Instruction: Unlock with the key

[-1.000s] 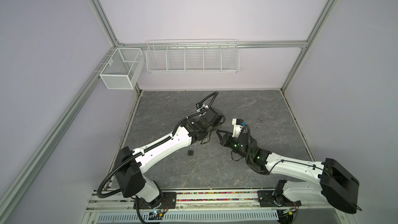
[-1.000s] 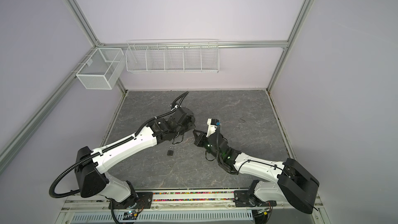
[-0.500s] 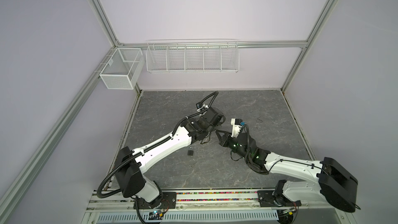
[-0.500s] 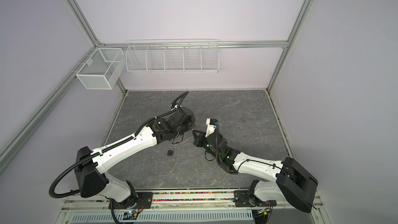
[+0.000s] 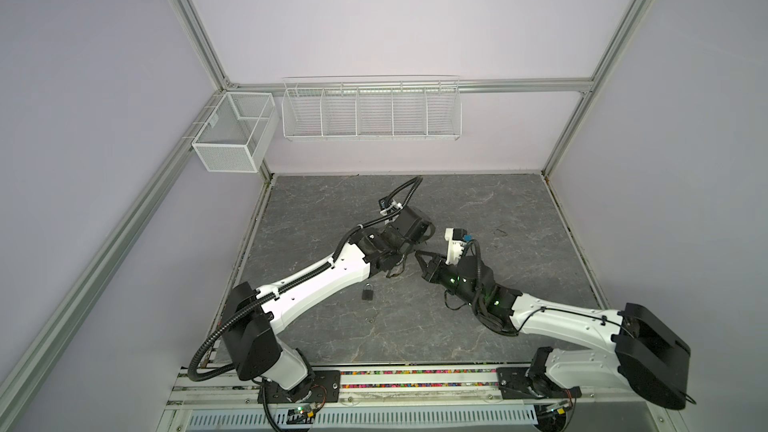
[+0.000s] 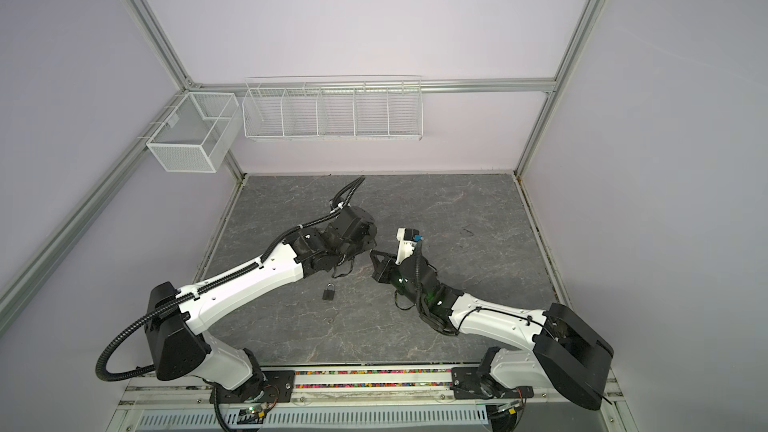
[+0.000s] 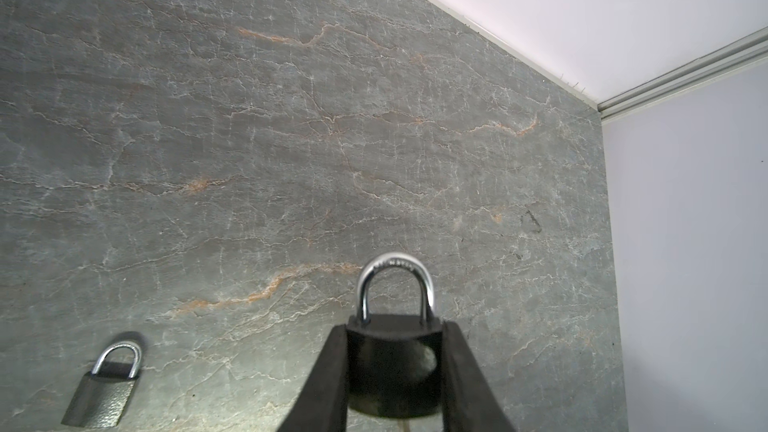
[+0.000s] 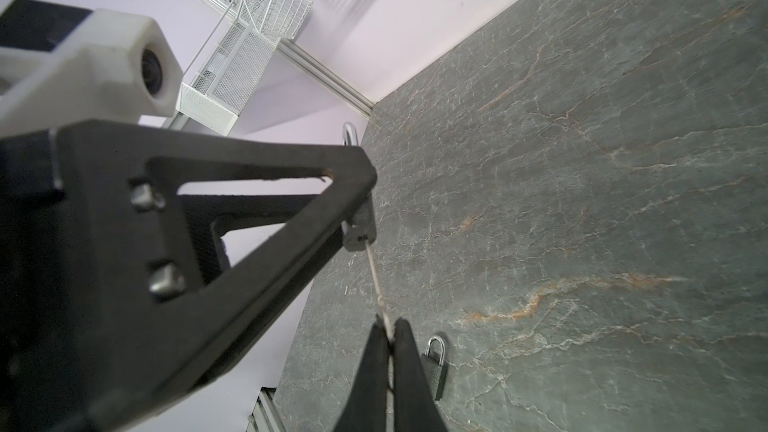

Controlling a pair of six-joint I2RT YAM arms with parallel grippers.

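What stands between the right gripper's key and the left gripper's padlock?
Nothing visible: the key runs straight from the right gripper to the padlock in the left gripper; the spare padlock lies aside.

Pale lilac walls (image 5: 374,14) close in on three sides, edged by aluminium posts (image 5: 192,22). A white wire rack (image 5: 371,110) of five bins hangs on the back wall, with a mesh basket (image 5: 232,135) just left of it. Below the rack lies a grey stone-look floor (image 5: 498,209) veined with rust. The light is soft and even.
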